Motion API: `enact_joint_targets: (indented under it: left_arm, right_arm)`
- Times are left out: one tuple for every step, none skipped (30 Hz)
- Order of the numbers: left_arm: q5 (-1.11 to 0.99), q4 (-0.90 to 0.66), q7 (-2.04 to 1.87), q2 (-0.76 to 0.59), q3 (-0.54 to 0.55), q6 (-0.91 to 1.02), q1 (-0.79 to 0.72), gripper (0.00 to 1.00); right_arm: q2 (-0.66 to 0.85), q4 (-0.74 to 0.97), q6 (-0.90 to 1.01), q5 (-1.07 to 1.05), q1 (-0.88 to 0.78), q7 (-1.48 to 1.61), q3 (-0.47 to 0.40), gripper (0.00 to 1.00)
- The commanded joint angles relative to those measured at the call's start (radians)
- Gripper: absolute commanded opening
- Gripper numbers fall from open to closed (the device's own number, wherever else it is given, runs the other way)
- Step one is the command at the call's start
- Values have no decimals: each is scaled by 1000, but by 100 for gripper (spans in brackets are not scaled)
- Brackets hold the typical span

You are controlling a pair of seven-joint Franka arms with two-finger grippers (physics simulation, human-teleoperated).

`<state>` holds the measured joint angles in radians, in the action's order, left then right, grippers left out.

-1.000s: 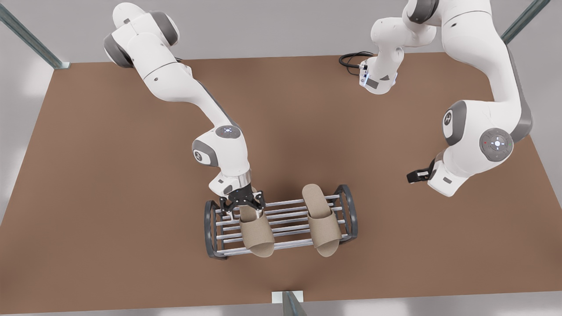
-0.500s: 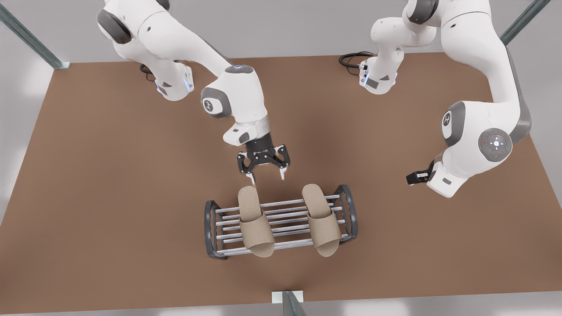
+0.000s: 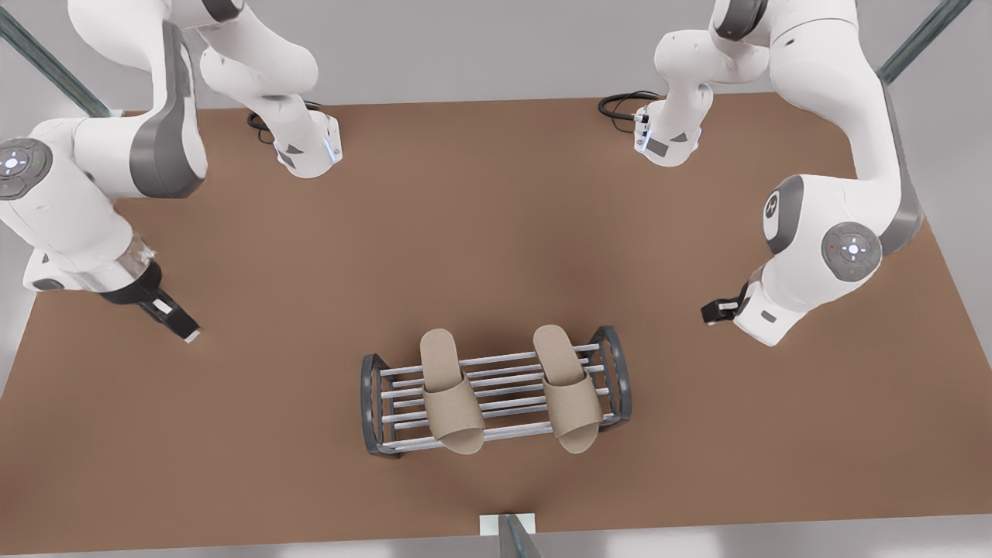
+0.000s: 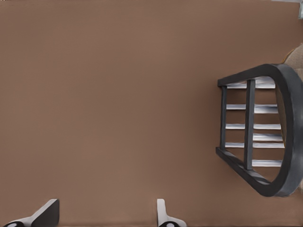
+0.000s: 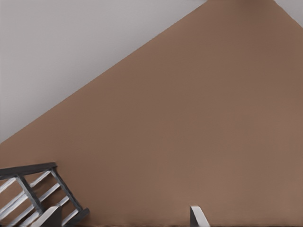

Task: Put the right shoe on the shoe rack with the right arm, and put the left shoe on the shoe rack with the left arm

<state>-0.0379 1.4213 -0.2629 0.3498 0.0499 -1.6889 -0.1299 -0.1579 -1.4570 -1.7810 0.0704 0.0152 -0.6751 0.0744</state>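
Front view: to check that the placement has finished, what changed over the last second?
The right pincer let go of the slipper on the front view's left, rose and swung off leftward, open. The other slipper and shoe rack stayed; the waiting left pincer barely shifted.

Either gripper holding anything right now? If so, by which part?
Nothing held. Left gripper and right gripper are both open, apart from the two beige slippers on the silver-barred shoe rack.

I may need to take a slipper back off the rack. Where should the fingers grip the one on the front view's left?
Probably grip the bare heel end of that slipper, from above, fingers either side. It lies flat across the rack's bars; the heel is narrower than the strap-covered toe.
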Motion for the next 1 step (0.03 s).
enact_joint_targets:
  left_arm:
    - [-2, -1, -1, 0, 1, 1, -10, 100]
  right_arm:
    - [1, -16, 18, -84, -50, 638, -15, 100]
